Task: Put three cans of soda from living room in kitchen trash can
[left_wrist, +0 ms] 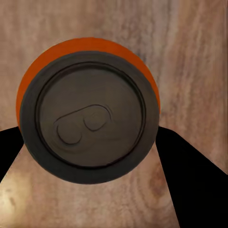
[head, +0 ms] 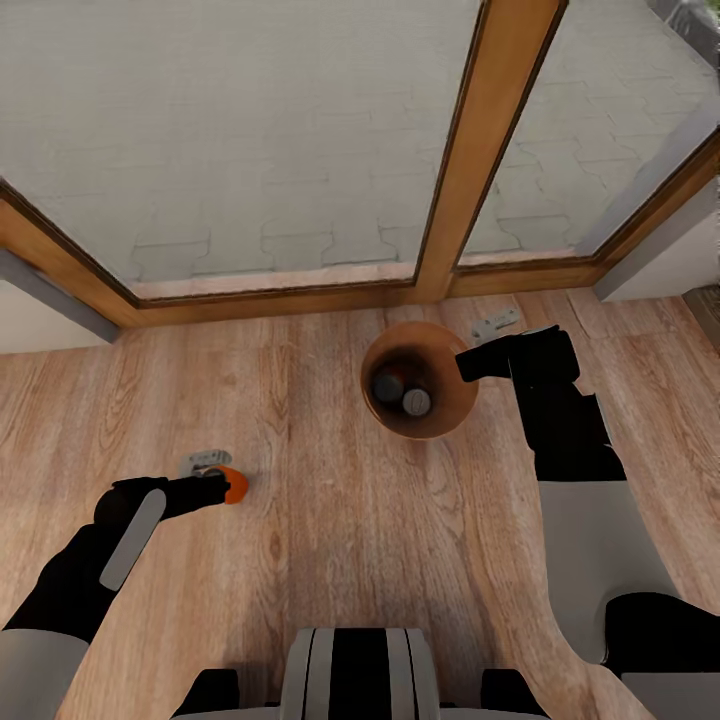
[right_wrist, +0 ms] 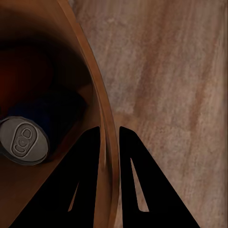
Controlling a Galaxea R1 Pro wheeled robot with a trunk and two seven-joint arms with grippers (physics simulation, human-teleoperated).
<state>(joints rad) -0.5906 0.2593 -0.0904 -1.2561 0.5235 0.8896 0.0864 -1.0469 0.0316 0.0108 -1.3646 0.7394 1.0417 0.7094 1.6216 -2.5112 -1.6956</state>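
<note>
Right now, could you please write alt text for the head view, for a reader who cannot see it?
The left gripper closes on an orange soda can above a wood plank floor. The right gripper pinches the rim of a round bin holding two cans, before wood-framed glass doors.

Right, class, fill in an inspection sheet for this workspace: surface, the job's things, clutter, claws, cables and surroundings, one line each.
Surface: light wood plank floor.
Job's things: trash can is held off the floor by the right claw, with two soda cans inside; the orange can is held above the floor in the left claw, outside the bin.
Clutter: nothing seen on the floor.
Claws: left claw grips the orange can. Right claw is closed on the bin's rim, one finger inside and one outside.
Cables: nothing seen.
Surroundings: wood-framed glass doors with paving outside.
</note>
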